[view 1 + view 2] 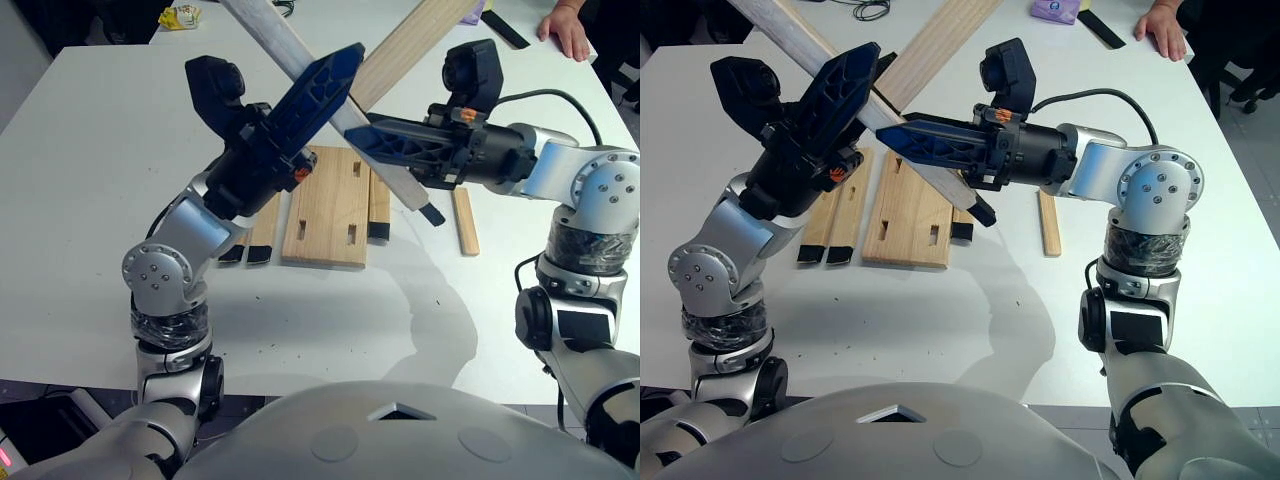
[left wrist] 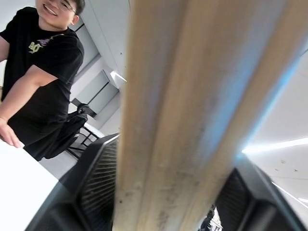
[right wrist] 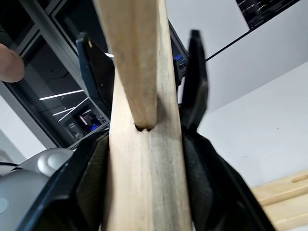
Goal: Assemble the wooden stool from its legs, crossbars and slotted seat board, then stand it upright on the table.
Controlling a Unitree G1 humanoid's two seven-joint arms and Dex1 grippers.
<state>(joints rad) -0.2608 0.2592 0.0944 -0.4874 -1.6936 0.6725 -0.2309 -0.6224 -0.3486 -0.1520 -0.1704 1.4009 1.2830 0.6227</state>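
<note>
Two wooden legs meet in a T above the table. My left gripper [image 1: 335,70] is closing on the paler leg, which slants up and to the left. My right gripper [image 1: 385,135] is shut on the paler leg [image 1: 270,35], whose black-capped end [image 1: 432,214] hangs well above the table. In the right wrist view the tan leg [image 3: 132,57] meets a notch in the paler leg [image 3: 144,178] between my fingers. The slotted seat board [image 1: 325,205] lies flat beneath the two legs.
Two black-tipped legs [image 1: 255,235] lie left of the board, and another [image 1: 378,205] lies along its right edge. A short crossbar [image 1: 465,220] rests farther right. A person's hand [image 1: 568,30] and a black strip [image 1: 505,28] are at the far right corner.
</note>
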